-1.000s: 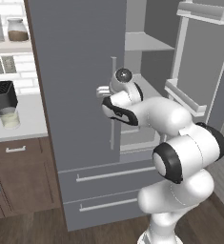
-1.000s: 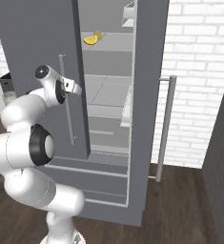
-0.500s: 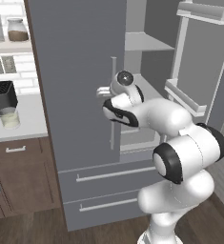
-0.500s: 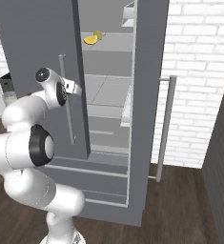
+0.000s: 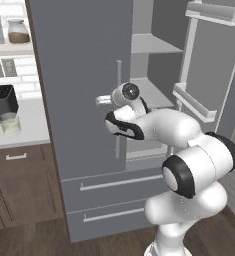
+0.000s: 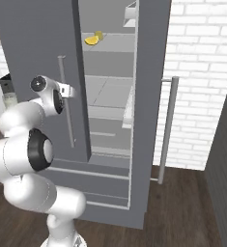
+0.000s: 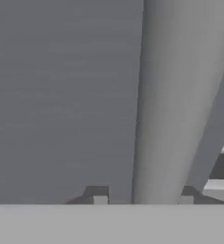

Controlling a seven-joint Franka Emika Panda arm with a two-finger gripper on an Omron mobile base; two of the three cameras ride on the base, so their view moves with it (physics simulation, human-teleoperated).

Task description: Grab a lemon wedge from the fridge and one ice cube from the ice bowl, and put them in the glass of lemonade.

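At fridge (image 5: 79,100) | door handle (image 7: 173,105) between claw (image 7: 143,200) tips | apparently gripped

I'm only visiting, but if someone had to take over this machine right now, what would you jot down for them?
Gripper: fingers either side of the left fridge door's handle, seemingly closed on it.
Fridge: right door swung open, left door closed or nearly so.
Lemon wedge: on an upper fridge shelf, untouched.
Glass of lemonade: on the counter left of the fridge, by the black toaster.
Done: nothing delivered.
Left: fetch the wedge, then an ice cube, drop both into the glass.
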